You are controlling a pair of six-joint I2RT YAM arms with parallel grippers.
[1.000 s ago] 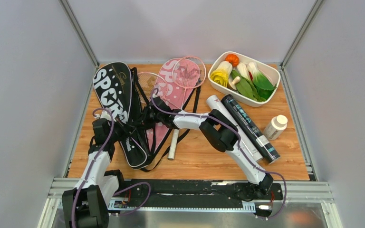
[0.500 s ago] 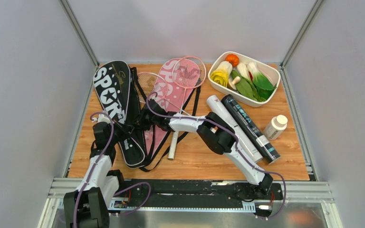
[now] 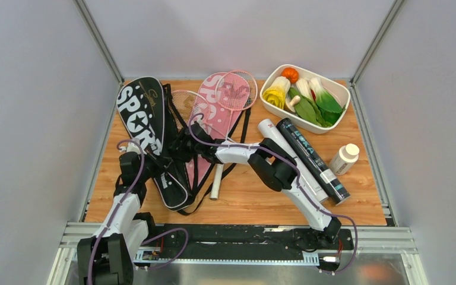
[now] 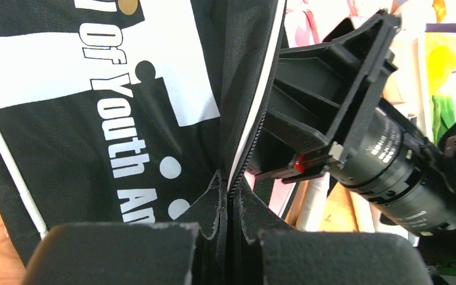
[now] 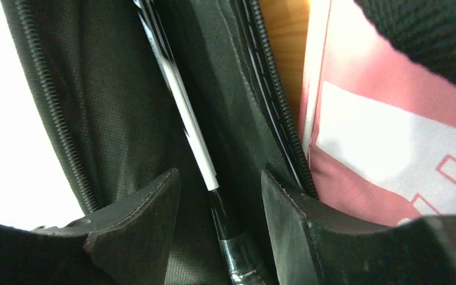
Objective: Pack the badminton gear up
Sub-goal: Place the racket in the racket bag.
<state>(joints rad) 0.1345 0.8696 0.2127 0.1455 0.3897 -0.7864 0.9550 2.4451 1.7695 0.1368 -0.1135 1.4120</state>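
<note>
Early stage. Left gripper point(image 4: 228, 228) pinches black cover point(image 3: 145, 127) edge; right gripper point(image 5: 219, 228), spread, straddles a racket shaft point(image 5: 181, 113), apparently inside it. Pink cover point(image 3: 214, 119), tubes point(image 3: 303, 157) beside it remain unpacked.

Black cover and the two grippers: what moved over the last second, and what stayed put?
The right gripper shifted slightly left, then eased back, ending at the black cover's opening. The left gripper edged right along the cover's lower end; in the left wrist view it is shut on the cover's zipper edge. The pink cover, the tubes, bowl and bottle stayed put.
</note>
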